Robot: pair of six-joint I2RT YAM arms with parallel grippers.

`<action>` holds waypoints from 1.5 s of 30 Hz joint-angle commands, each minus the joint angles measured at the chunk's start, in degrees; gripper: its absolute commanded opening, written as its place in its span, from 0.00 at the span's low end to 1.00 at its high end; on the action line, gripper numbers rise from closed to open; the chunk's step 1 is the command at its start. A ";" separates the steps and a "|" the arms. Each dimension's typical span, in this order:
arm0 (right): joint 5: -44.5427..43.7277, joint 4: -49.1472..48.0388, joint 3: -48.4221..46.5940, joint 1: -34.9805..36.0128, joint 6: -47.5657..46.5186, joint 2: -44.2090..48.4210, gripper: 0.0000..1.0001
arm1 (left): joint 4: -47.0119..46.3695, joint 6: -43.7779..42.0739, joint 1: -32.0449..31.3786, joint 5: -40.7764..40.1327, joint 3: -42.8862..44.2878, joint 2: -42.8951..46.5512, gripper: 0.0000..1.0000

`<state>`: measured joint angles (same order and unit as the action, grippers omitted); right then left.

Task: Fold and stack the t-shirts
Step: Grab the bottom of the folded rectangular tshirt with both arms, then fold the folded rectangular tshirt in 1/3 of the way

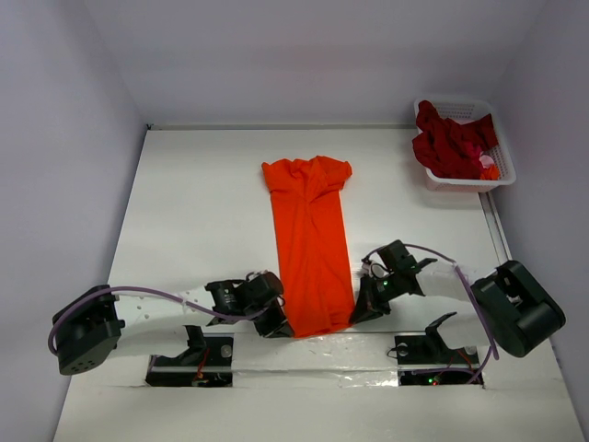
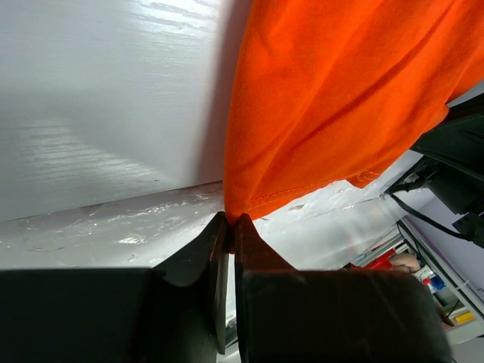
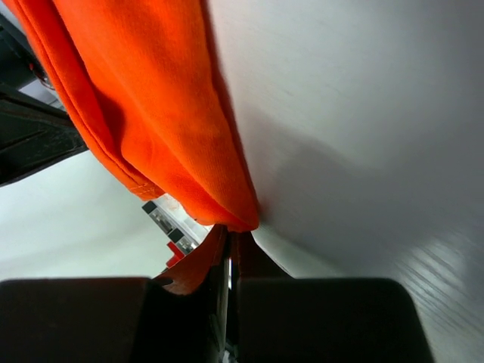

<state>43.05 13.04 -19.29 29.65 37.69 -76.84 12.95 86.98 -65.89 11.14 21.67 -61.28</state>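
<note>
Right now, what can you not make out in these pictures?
- Top view: how many red shirts fill the basket; they are bunched together.
- Top view: near corners of the orange t-shirt; both jaws cover them.
- Wrist views: most of that shirt; the frame edges cut it off.

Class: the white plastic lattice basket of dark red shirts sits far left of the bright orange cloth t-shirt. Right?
No. The top external view shows the white plastic lattice basket of dark red shirts far right of the bright orange cloth t-shirt.
</note>
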 commanded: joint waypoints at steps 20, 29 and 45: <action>-10.00 21.77 -12.96 -0.21 -1.66 12.24 0.00 | 9.72 0.47 -0.21 -4.37 10.32 1.77 0.00; -10.79 24.14 -16.48 -0.21 -2.54 12.24 0.00 | 14.29 -1.01 3.30 -6.92 14.01 2.83 0.00; -12.02 24.84 -22.81 -0.21 -3.50 8.20 0.00 | 16.84 -12.88 14.12 -5.69 19.55 -0.51 0.00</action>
<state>32.25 37.71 -39.35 29.65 35.40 -67.77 28.23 77.56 -52.53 5.72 38.54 -60.90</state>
